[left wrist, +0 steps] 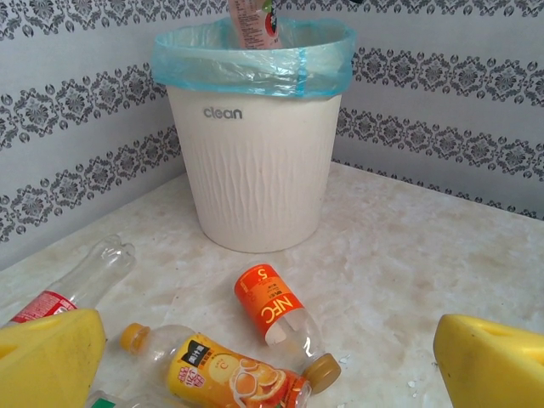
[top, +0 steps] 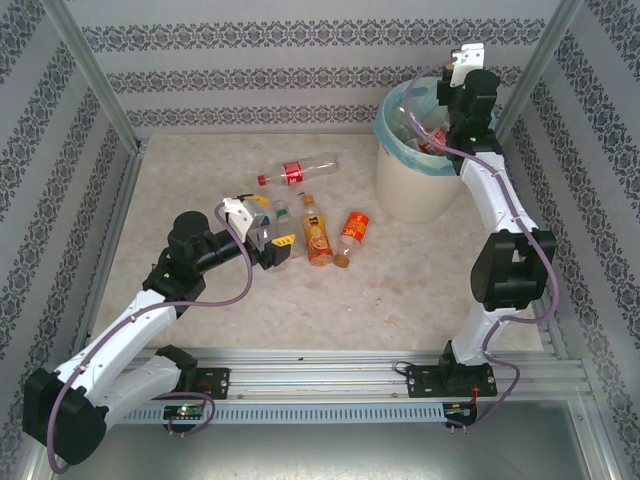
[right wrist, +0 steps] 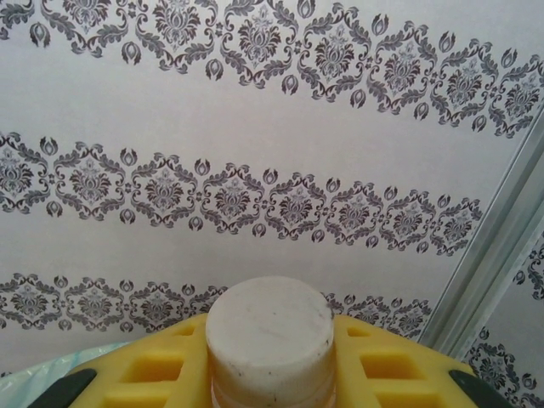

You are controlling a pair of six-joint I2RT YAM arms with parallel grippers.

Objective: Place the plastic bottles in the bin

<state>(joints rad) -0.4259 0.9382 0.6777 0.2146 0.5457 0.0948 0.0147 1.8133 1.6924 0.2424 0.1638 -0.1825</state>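
One plastic bottle (left wrist: 253,21) is clamped in the right hand (right wrist: 270,357), hanging over the bin (left wrist: 255,178) at the far right of the bench (left wrist: 408,255). Left hand (top: 270,243) has its fingers spread wide, sitting high over the loose bottles. Red-label bottle (top: 295,172) lies nearby, with a tall orange juice bottle (top: 317,238) and a short orange bottle (top: 352,230) below the hand.
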